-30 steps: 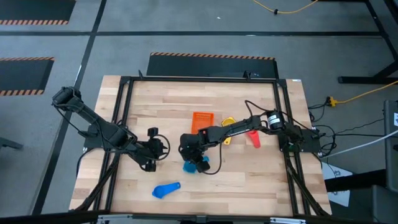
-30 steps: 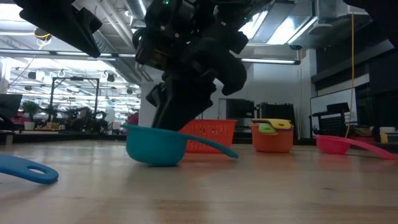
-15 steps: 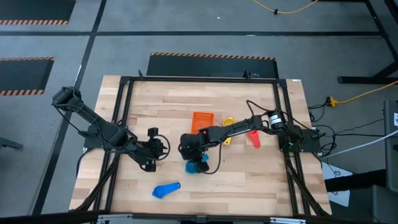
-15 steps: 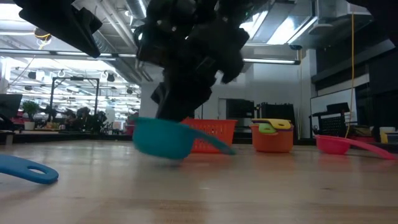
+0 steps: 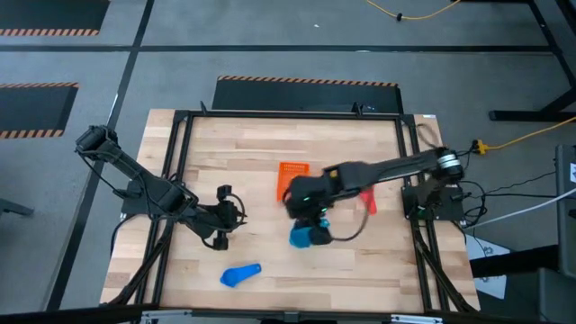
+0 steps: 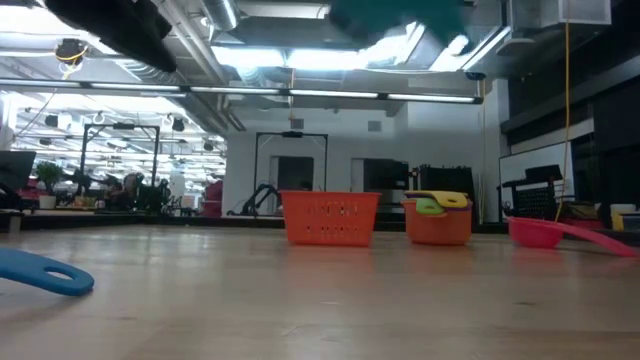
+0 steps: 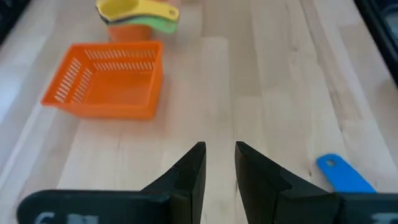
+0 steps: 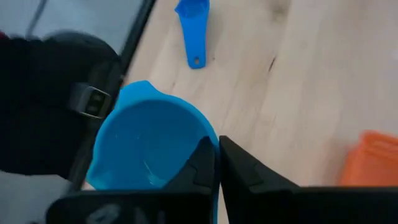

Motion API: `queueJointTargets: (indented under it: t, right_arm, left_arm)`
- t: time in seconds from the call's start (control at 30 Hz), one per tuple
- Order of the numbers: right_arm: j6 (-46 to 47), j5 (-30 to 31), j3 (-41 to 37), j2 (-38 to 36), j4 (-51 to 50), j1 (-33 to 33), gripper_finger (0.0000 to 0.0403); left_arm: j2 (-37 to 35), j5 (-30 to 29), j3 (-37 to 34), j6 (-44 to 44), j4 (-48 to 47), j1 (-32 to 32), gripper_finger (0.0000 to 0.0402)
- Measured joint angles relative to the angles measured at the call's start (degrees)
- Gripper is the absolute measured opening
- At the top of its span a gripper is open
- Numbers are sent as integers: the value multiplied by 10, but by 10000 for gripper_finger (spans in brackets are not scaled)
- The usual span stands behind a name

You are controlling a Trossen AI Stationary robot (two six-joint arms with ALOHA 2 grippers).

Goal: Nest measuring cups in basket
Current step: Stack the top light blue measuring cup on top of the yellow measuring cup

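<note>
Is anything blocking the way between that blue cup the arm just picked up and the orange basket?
Nothing visible does. The right end effector holds the light blue cup up off the table, near the basket, which looks empty. The stacked cups stand beside the basket, not in the path.

Two dark jointed arms, black cables looping alongside; each claw has two tapered black fingers (image 7: 189,174).

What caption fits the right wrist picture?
Right end effector shut on the light blue cup, above the table.

In the high view, a basket (image 5: 292,173) sits mid-bench (image 5: 234,153); a lone cup (image 5: 241,274) lies lower left, another cup (image 5: 368,201) right of the basket.
</note>
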Motion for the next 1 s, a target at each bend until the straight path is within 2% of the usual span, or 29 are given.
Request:
queueJointTargets:
  t: [0.13, 0.23, 0.47, 0.7, 0.83, 1.0]
  right_arm:
    - [48, 36, -4, -76, -56, 5, 12]
    - [102, 104, -33, -134, -78, 13, 12]
    - [281, 258, -212, -272, -66, 20, 14]
    - [542, 421, -359, -355, -57, -40, 13]
    - [590, 428, -426, -361, -23, -81, 16]
    - [596, 374, -495, -357, 82, -111, 18]
  left_arm:
    - [5, -18, 0, 22, 24, 0, 79]
    - [10, -19, 1, 32, 32, 0, 79]
    - [10, -20, 0, 32, 32, 0, 79]
    - [10, -20, 0, 32, 32, 0, 79]
    - [10, -20, 0, 32, 31, 0, 79]
    - [10, -20, 0, 32, 31, 0, 79]
